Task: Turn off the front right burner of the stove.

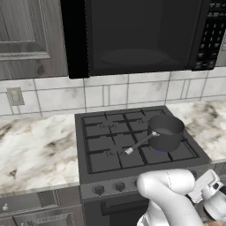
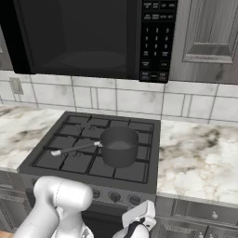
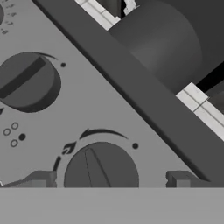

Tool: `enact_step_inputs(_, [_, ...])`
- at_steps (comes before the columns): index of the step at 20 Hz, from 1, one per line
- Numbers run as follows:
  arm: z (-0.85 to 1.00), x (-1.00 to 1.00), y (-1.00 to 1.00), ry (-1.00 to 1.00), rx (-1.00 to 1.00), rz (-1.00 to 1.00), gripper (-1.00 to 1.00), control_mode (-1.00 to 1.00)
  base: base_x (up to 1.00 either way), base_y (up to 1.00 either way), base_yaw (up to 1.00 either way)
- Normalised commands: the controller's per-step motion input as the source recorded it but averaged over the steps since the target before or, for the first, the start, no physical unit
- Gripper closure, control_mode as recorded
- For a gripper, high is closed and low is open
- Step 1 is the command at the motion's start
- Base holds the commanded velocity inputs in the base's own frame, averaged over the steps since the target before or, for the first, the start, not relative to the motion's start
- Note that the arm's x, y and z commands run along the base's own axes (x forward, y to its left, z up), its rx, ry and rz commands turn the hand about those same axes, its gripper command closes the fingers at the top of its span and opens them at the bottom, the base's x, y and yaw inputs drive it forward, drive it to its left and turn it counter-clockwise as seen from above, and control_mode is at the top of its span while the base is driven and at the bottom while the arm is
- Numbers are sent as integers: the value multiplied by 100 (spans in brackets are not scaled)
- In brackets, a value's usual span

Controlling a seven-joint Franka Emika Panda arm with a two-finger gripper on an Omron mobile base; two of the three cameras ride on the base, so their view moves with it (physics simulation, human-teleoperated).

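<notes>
The stove point(image 1: 82, 145) is a dark gas range with black grates. A grey saucepan point(image 1: 166, 132) stands on the front right burner point(image 1: 157, 151), where a faint blue glow shows under its base. My white hand point(image 1: 205, 189) hangs low at the stove's front panel point(image 3: 144, 144), right of centre. In the hand view my gripper point(image 3: 109, 180) is open, its fingertips point(image 3: 40, 179) standing on either side of a round dark knob point(image 3: 101, 168) without touching it. A second knob point(image 3: 27, 82) sits further up the panel.
A black microwave point(image 1: 141, 35) hangs over the stove. Marble counters point(image 1: 35, 154) flank it on both sides, with drawers point(image 2: 204, 216) below. The saucepan's long handle point(image 1: 141, 143) points toward the stove's front left. More knobs point(image 1: 98, 190) line the front panel.
</notes>
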Motion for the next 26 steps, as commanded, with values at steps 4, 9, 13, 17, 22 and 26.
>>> enact_step_inputs(4, [-1,4,0,0,-2,-2,-100,-100,0,0,0])
enact_step_inputs(9, [-6,1,0,1,-2,-2,-100,-100,0,0,0])
enact_step_inputs(13, [-8,5,1,2,-3,-1,100,-100,0,0,0])
enact_step_inputs(17, [0,0,0,0,-1,-2,100,-100,0,0,0])
enact_step_inputs(22, [0,0,1,0,0,-3,100,-100,0,0,0])
enact_step_inputs(26, [0,0,0,4,5,-9,100,-100,0,0,0])
